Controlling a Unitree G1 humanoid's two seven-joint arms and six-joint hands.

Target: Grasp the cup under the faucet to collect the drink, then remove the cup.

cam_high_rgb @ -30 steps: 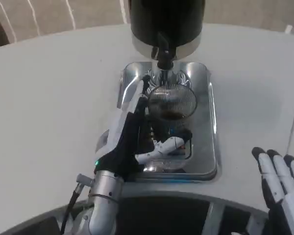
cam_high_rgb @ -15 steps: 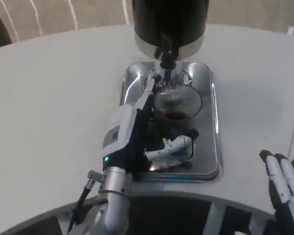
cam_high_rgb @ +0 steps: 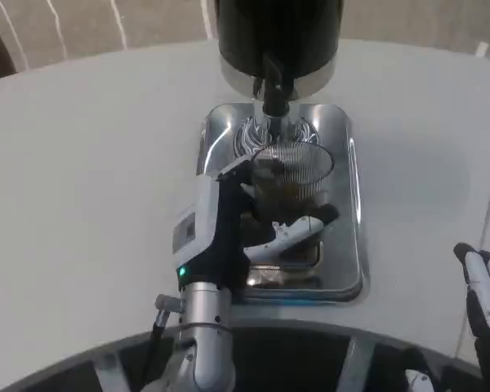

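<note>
- Gripping the ribbed glass cup (cam_high_rgb: 291, 173), the left hand (cam_high_rgb: 253, 224) is wrapping its fingers round it, under the faucet (cam_high_rgb: 273, 96), over the steel drip tray (cam_high_rgb: 347, 245).
- Held above the table's (cam_high_rgb: 90, 163) edge, the right hand (cam_high_rgb: 483, 302) is showing fingers apart, holding nothing.

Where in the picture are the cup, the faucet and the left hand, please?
cup (cam_high_rgb: 298, 175): head view, on its ribbed clear wall.
faucet (cam_high_rgb: 274, 91): head view, on the black spout above the cup.
left hand (cam_high_rgb: 229, 220): head view, on the hand's middle beside the cup.

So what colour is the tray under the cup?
Shiny silver metal tray, in the head view.
</note>
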